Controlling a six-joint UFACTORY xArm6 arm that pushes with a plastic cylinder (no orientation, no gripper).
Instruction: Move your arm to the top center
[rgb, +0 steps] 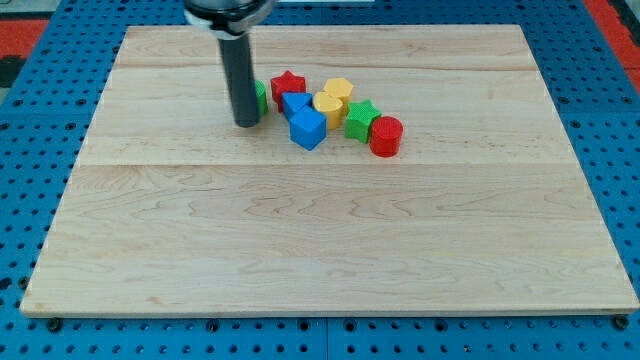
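End effector: straight dark matte rod, no jaws, so nothing to spread or pinch; my tip (246, 124) rests on the bench, left of centre in the upper half.

Touching or just beside the rod on the view's right: a green plastic block (260, 96), mostly hidden, shape unclear. Beyond it, a tight cluster: red star block (288, 84), two blue blocks, one partly hidden (293, 101) and one cube-like (309, 129), two yellow rounded blocks (339, 90) (328, 105), green star block (360, 117), red cylinder (386, 135). All look like smooth glossy plastic.

Bench (320, 240): pale wood planks, visible grain, on blue pegboard.

Target, top centre of the bench, lies up and to the view's right, bare. Judgement: sweep upward first, away from the green block, then across above the red star, to avoid dragging the cluster.
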